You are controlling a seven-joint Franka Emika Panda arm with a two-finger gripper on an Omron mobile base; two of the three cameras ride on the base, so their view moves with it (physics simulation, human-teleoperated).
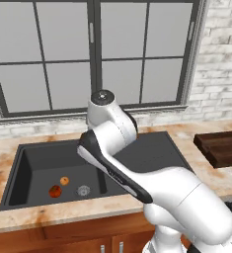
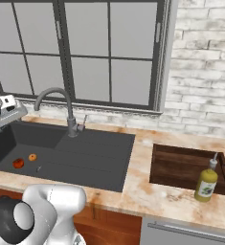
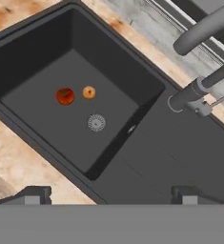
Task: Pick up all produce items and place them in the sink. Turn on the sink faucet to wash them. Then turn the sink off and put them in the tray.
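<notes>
gripper [image 3: 111, 195] is hanging with jaws wide apart and gripping nothing above the sink [image 3: 32, 52], where the red tomato [image 3: 65, 96] and orange ball [image 3: 88, 92] are lying near each other at 10 and 12 o'clock of the drain [image 3: 96, 122], faucet [image 3: 199, 88] standing at 3 o'clock.

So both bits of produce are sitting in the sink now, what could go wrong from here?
The faucet's side lever is thin and sits tight against the faucet body, so the open gripper could knock the spout instead. Once water runs, the red tomato and the orange ball, both loose near the drain, may roll and be harder to grasp. Later, the bottle by the tray edge could get knocked over.
</notes>
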